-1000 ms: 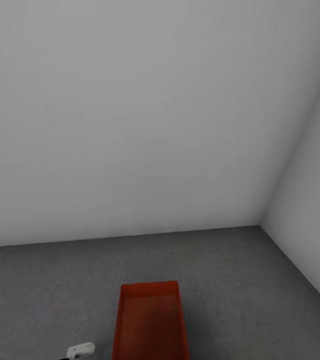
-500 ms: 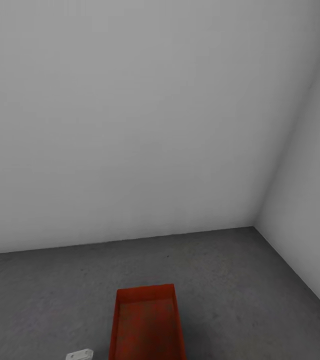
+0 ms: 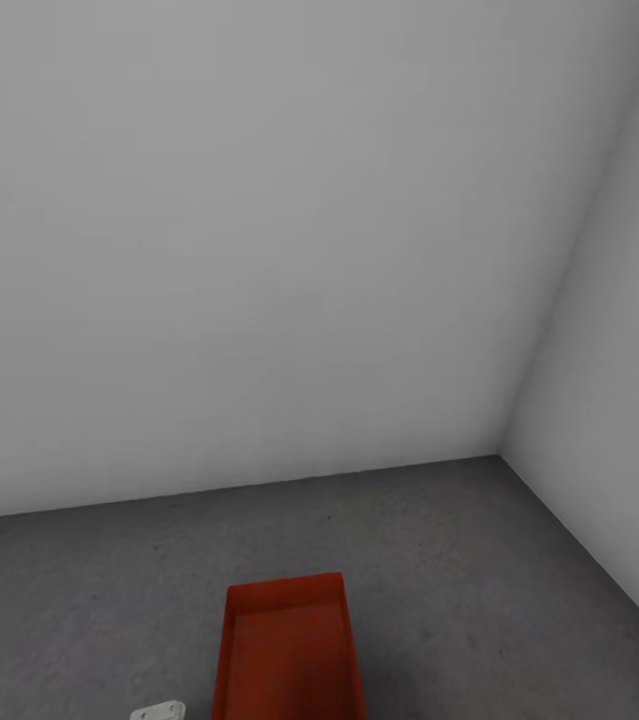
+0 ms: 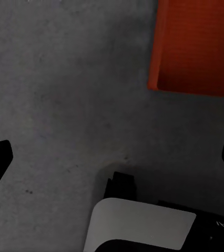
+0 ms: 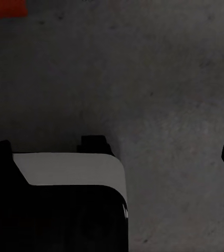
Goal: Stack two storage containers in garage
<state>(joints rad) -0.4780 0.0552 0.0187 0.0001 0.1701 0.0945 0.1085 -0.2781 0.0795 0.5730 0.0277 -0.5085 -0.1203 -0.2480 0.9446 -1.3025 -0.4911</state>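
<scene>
An orange-red storage container (image 3: 287, 650) sits on the dark grey concrete floor (image 3: 479, 560) of the garage, near the corner where two plain white walls (image 3: 259, 250) meet. Its long axis runs straight away from the robot, open top up, nothing inside. In the left wrist view the container (image 4: 196, 47) lies ahead of the left gripper (image 4: 112, 157) and off to one side, well apart from both dark fingertips, which stand wide open and hold nothing. The right gripper (image 5: 117, 152) is likewise spread wide and empty over bare floor, with just a sliver of the container (image 5: 4, 8) at the frame's corner. Judging by this, the left arm is the nearer one.
</scene>
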